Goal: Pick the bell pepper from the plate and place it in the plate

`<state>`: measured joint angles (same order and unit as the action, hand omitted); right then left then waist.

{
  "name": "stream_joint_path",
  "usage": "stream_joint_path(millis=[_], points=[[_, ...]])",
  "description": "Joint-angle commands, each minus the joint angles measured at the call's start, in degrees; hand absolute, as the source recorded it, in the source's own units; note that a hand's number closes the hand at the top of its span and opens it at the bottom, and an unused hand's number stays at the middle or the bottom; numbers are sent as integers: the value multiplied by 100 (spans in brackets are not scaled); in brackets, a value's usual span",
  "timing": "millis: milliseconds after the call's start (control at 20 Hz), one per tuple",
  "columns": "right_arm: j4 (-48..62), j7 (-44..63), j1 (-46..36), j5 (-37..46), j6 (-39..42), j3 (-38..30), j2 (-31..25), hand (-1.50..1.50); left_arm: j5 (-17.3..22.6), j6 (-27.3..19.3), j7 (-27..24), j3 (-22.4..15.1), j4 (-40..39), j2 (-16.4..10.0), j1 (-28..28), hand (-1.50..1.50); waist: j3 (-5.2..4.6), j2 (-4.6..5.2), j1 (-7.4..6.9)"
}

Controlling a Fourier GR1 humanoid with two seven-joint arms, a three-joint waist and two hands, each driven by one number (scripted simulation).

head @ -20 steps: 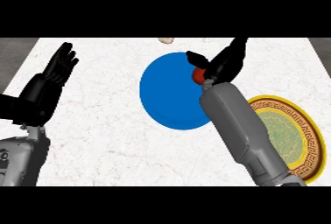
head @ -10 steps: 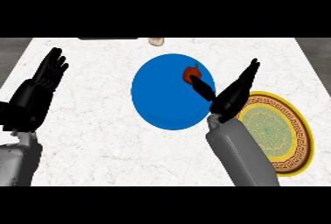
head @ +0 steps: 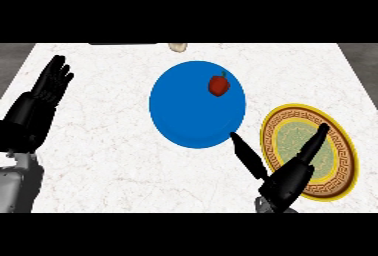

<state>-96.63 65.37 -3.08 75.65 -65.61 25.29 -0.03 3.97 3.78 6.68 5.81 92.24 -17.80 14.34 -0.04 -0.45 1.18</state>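
A red bell pepper [head: 219, 85] lies on the blue plate [head: 184, 117], toward its upper right part. To the right sits a plate with a gold patterned rim and green centre [head: 338, 175]. My right hand [head: 289, 176] is open near the lower right, its fingers spread over the left part of the gold plate and its thumb pointing toward the blue plate's lower edge; it holds nothing. My left hand [head: 38, 107] rests open at the left edge, fingers up.
A small beige object [head: 177, 47] lies at the counter's far edge, above the blue plate. The white marble counter [head: 111, 165] ends in grey floor at the upper left and upper right corners.
My right hand has let go of the bell pepper, which now lies on the blue plate, and has drawn back down and to the right. The left hand has shifted slightly to the left.
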Motion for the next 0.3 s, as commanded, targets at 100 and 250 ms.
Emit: stream_joint_path(millis=[100,250], points=[[-1317,-192,1408,528,409,430,1,-150,124,102,343,161,28,-59,263,0,3,30,-63],[-1691,-253,2200,809,334,647,-184,-150,-234,-139,-52,-128,-87,272,133,0,2,30,-32]])
